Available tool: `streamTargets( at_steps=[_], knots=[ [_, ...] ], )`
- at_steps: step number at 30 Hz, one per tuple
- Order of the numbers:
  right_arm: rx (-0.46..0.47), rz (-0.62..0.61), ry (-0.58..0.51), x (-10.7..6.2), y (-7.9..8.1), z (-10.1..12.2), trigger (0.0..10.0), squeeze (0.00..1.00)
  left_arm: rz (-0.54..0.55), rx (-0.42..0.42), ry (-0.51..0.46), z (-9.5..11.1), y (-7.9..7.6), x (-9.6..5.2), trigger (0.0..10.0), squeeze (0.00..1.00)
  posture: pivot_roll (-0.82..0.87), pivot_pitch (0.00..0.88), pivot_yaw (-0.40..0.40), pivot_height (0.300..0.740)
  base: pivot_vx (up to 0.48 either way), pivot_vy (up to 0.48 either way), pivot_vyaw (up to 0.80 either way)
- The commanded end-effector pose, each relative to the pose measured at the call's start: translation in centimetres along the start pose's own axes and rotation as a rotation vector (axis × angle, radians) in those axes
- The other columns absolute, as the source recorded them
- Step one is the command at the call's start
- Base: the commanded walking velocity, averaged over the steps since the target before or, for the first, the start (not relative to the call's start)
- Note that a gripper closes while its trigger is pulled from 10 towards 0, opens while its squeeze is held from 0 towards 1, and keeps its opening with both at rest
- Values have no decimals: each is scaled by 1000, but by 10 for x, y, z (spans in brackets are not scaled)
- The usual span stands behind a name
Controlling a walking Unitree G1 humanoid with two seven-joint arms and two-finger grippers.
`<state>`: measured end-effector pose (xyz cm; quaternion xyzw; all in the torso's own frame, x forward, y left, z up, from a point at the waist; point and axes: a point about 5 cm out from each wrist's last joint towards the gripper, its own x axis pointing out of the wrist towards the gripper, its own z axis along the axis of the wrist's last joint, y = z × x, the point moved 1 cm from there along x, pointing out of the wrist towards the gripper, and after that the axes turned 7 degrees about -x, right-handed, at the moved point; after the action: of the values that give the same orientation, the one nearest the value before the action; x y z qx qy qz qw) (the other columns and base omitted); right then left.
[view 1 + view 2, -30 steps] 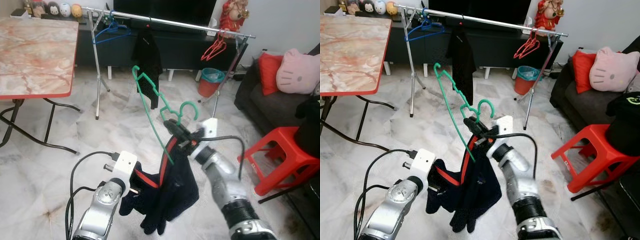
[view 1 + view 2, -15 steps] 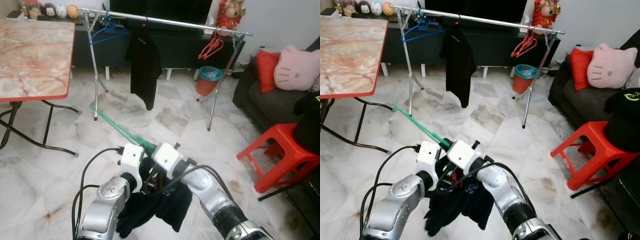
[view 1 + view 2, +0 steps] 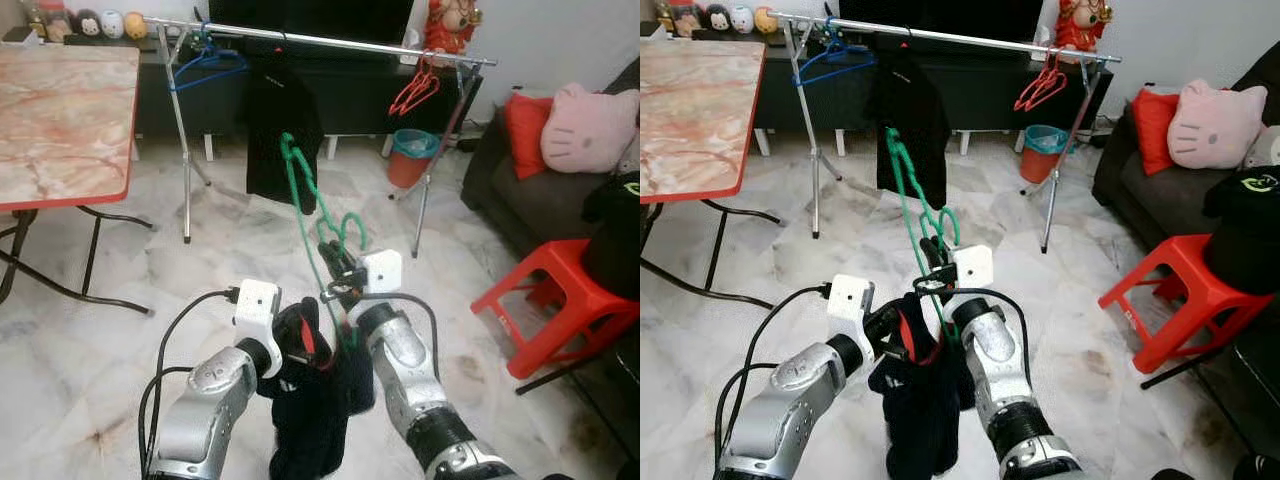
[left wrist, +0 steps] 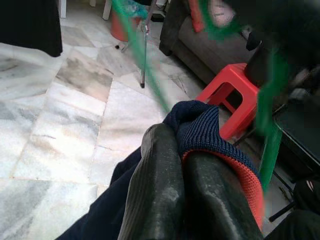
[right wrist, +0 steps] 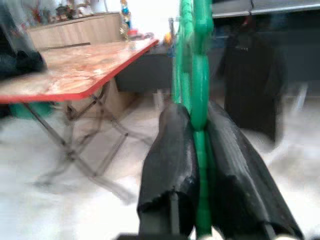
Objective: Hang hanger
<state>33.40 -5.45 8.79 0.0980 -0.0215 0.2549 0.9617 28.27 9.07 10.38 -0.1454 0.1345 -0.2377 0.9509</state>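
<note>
Jaws of right gripper clamp green hanger; left gripper pinches dark garment.

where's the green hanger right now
The green hanger stands near upright at centre, pinched in the right gripper, above the dark garment the left gripper holds.

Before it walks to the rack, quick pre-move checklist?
1. Right pincer shut on green hanger: ok.
2. Left pincer shut on dark garment at its red-trimmed edge: ok.
3. Garment seated on hanger: cannot tell; it hangs bunched below both pincers.
4. Free space on rack rail between black shirt and red hangers: ok.
5. Floor path to rack: ok.
</note>
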Motion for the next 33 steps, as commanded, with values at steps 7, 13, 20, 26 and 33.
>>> streamTargets(
  at_steps=[7, 13, 20, 26, 33],
  knots=[
    [350, 235, -22, -5, 14, 3, 10000, 0, -71, 18, -135, 21, -14, 2, 10000, 0, 206, 0, -124, 740, 0, 0, 0],
    [294, 261, -106, -7, 15, 14, 10000, 0, -105, 9, -135, 20, -19, 2, 10000, 0, 209, 0, -122, 740, 0, 0, 0],
    [-73, 9, -130, 3, -14, 32, 10000, 0, -58, 17, -101, 12, -10, 0, 10000, 0, 205, 0, -120, 740, 0, 0, 0],
    [-170, -169, -27, -12, -59, 31, 10000, 0, 94, 33, -106, 10, 23, -6, 10000, 0, 201, 0, -116, 740, 0, 0, 0],
    [-216, -351, 99, -49, -108, 15, 10000, 0, 304, 58, -119, 9, 71, -25, 10000, 0, 187, 0, -106, 740, 0, 0, 0]
  ],
)
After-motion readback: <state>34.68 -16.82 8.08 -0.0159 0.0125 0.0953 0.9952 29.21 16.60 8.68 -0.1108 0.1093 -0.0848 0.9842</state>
